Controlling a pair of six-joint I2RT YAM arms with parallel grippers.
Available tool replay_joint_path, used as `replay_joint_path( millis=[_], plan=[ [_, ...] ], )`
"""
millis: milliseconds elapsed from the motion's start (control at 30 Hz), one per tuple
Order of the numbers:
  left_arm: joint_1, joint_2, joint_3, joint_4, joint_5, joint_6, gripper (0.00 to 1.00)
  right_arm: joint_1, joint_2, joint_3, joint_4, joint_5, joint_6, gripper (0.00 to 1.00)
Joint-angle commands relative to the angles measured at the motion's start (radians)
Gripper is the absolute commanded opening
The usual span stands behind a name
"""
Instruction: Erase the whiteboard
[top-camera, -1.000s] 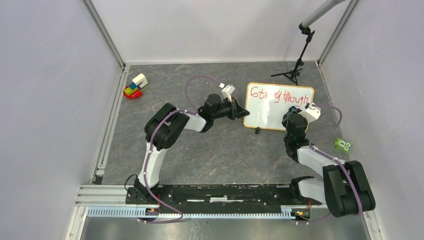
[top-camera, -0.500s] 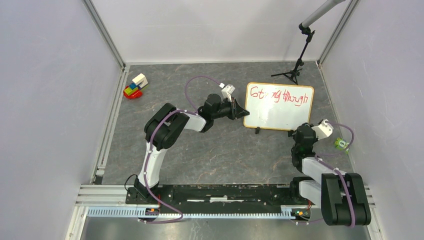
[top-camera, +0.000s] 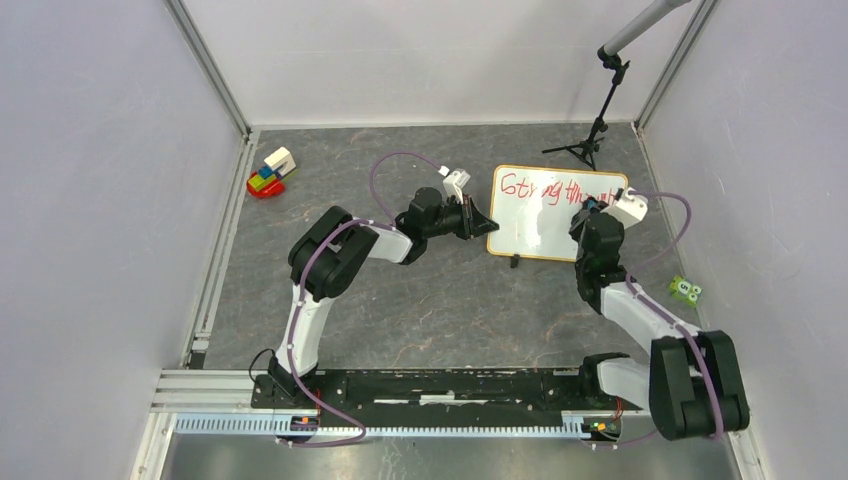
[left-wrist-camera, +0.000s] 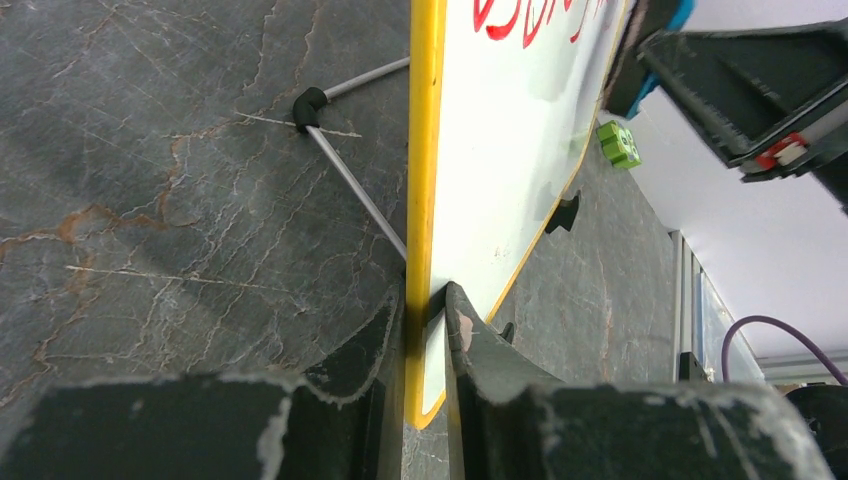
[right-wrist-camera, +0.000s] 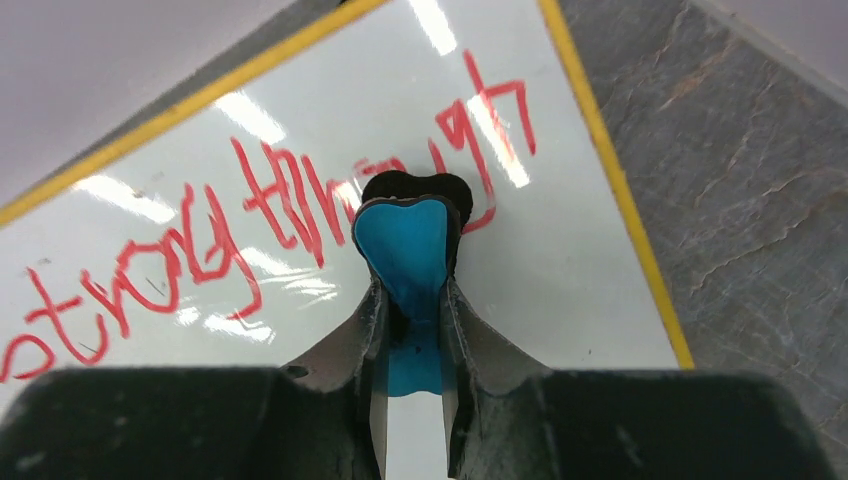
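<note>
Grey stone-pattern table (top-camera: 430, 300), walled on three sides. Wide bare floor across the middle and left; the right side is tighter.

Whiteboard (top-camera: 545, 215) stands far right of centre, propped nearly upright on a wire stand (left-wrist-camera: 350, 180). Thin yellowish-wood frame, rounded corners, white face with glare. The top line reads "strong through" in red handwriting; the lower face is blank. Its right edge is near the right wall and its far corner is close to a black tripod (top-camera: 590, 140).

Left gripper (left-wrist-camera: 425, 300) is pinched onto the board's left frame edge, low down, one finger on each face. Right gripper (right-wrist-camera: 410, 290) is clamped on a blue eraser (right-wrist-camera: 405, 250), whose black pad end sits against the board over the middle of "through".

Toy block pile (top-camera: 270, 172) is at far left, well apart. Small green block (top-camera: 684, 289) is beside the right wall; its marking is unreadable.
</note>
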Motion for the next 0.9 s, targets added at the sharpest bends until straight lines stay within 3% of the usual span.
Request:
replay_joint_path(
  millis=[0, 133, 233, 433, 867],
  plan=[
    [0.007, -0.033, 0.015, -0.063, -0.034, 0.07, 0.02, 0.005, 0.069, 0.017, 0.068, -0.052, -0.021, 0.0],
    [0.007, -0.033, 0.017, -0.067, -0.034, 0.069, 0.02, 0.0, 0.086, -0.032, 0.057, -0.021, -0.027, 0.0],
    [0.007, -0.035, 0.018, -0.067, -0.032, 0.068, 0.02, 0.01, 0.068, -0.091, 0.129, -0.066, -0.132, 0.0],
    [0.005, -0.031, 0.023, -0.069, -0.029, 0.066, 0.02, 0.194, 0.109, -0.053, 0.162, -0.004, -0.254, 0.0],
    [0.0, -0.025, 0.035, -0.076, -0.028, 0.066, 0.02, 0.449, 0.293, 0.098, 0.127, 0.058, -0.216, 0.0]
  ],
)
